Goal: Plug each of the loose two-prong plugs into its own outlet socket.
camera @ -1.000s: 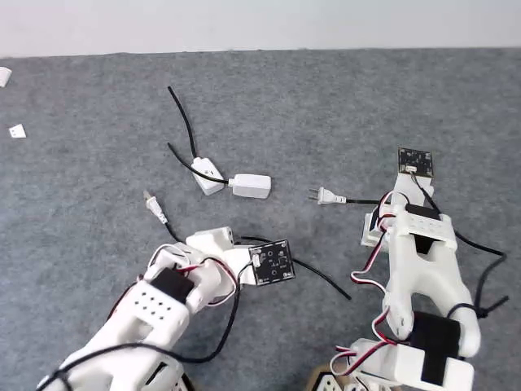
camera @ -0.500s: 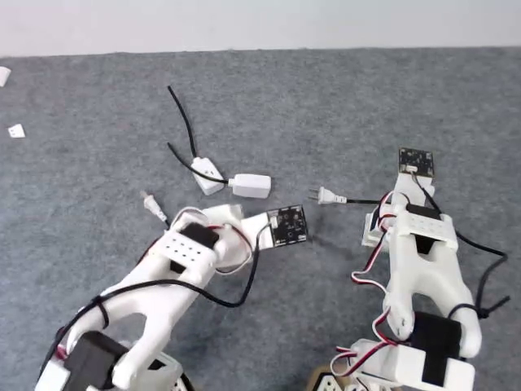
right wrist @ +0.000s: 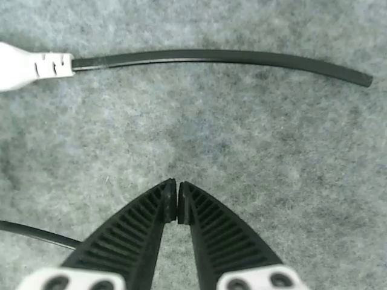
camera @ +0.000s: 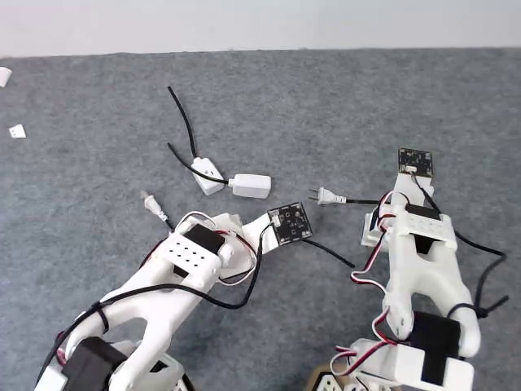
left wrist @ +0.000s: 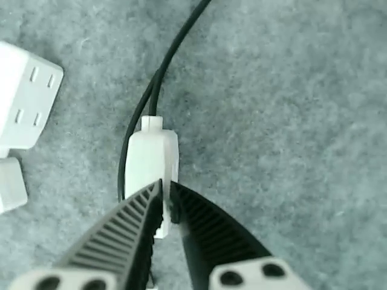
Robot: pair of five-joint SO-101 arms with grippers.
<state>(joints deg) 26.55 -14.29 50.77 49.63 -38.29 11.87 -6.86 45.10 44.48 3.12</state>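
The left hand (left wrist: 164, 192) is closed just above the near end of a white oblong plug (left wrist: 151, 154) with a black cable. This plug lies on the grey felt-like worktop (camera: 366, 106), near a white slotted outlet socket block (left wrist: 27, 103). The right hand (right wrist: 176, 202) is closed on nothing, hanging over the worktop near a second white two-prong plug (camera: 326, 195), which lies loose on its own thin black cord (right wrist: 224, 57).

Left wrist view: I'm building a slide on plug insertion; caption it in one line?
Left gripper above a white corded socket, with a second slotted socket nearby on the grey carpet.
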